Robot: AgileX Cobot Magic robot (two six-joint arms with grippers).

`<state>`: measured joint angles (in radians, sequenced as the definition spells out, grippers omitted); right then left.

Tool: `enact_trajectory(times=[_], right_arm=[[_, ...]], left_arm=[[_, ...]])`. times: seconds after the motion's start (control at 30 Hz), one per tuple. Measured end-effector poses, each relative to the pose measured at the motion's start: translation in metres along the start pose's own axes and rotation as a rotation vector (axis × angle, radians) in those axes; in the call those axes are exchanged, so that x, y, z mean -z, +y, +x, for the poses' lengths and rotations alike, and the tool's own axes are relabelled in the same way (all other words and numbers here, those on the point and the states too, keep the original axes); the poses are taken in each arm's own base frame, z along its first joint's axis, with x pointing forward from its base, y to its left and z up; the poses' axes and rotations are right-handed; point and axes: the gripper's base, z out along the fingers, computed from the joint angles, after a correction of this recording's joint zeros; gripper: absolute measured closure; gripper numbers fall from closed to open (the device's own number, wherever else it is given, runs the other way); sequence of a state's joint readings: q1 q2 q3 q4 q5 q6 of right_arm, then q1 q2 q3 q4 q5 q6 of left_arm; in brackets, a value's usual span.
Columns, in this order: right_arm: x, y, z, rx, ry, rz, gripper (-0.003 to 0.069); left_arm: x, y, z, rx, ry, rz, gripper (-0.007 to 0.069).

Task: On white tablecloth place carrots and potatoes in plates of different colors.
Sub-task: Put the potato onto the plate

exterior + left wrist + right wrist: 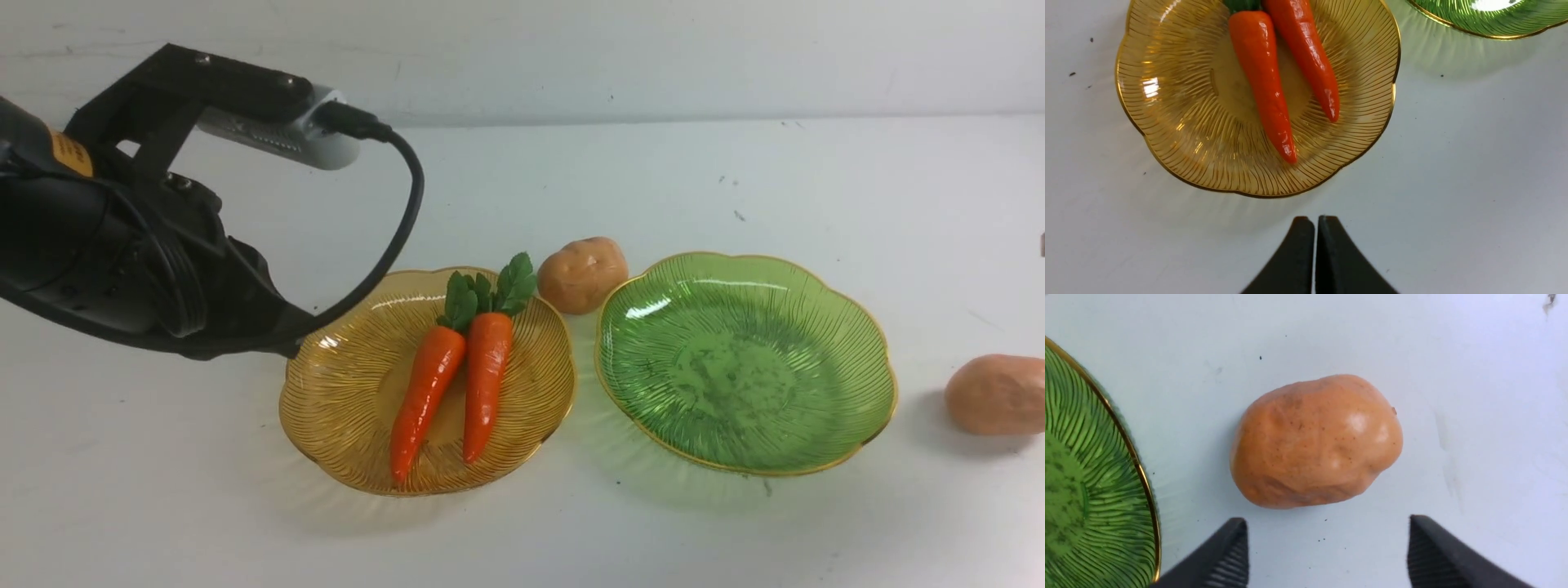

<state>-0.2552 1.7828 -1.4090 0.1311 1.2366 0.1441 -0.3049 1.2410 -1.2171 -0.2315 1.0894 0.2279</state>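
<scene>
well, the white tablecloth (522, 531) lies wide and bare on the near side of both plates, and again behind them up to its far edge, where it meets the pale wall (653, 49). the amber plate (343, 392) and the green plate (747, 367) stand side by side with only a narrow strip of cloth between their gold rims. both carrots (487, 376) lie inside the amber plate, close together, thin tips toward the near rim and green leaves at the far rim. the green plate shows only its bare ribbed bottom. one potato (582, 273) sits on the cloth just behind that narrow strip, near both rims. the other potato (998, 394) sits on the cloth to the right of the green plate, apart from its rim, and the front view's right edge cuts it. the right gripper (1327, 524) hangs near this potato with jaws partly open, touching nothing. the left gripper (1314, 222) is clenched, its jaws pressed together on nothing, over the cloth just outside the amber plate's rim; the left arm (122, 245) comes in from the left.
</scene>
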Motion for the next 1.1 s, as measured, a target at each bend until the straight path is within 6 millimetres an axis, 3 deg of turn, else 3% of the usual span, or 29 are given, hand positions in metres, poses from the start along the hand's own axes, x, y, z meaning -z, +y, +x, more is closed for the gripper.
enact_trajectory(times=[0.07, 0.2, 0.37, 0.67, 0.77, 1.0, 1.1], right_arm=[[-0.006, 0.000, -0.001, -0.109, 0.014, 0.003, 0.0053], [-0.027, -0.001, -0.005, -0.286, 0.065, 0.010, -0.0025], [-0.038, 0.002, -0.009, -0.378, 0.075, -0.017, -0.0031], [-0.080, 0.001, -0.019, -0.417, 0.107, -0.020, -0.0023], [-0.081, 0.002, -0.020, -0.358, 0.109, -0.048, 0.0055], [-0.080, 0.001, -0.022, -0.285, 0.093, -0.038, 0.0057], [-0.074, 0.008, -0.034, -0.207, 0.064, -0.064, 0.0057]], left_arm=[[0.000, 0.000, 0.000, 0.000, -0.005, 0.000, 0.0628], [0.000, 0.000, -0.001, 0.001, -0.006, 0.001, 0.0628], [0.000, 0.000, 0.000, 0.001, 0.003, 0.004, 0.0628], [0.000, 0.000, 0.001, 0.001, 0.008, 0.005, 0.0628], [0.000, 0.000, 0.001, 0.000, 0.008, 0.005, 0.0628], [0.000, 0.000, 0.000, -0.009, 0.002, 0.003, 0.0628], [0.000, 0.000, 0.000, -0.010, 0.001, 0.003, 0.0628]])
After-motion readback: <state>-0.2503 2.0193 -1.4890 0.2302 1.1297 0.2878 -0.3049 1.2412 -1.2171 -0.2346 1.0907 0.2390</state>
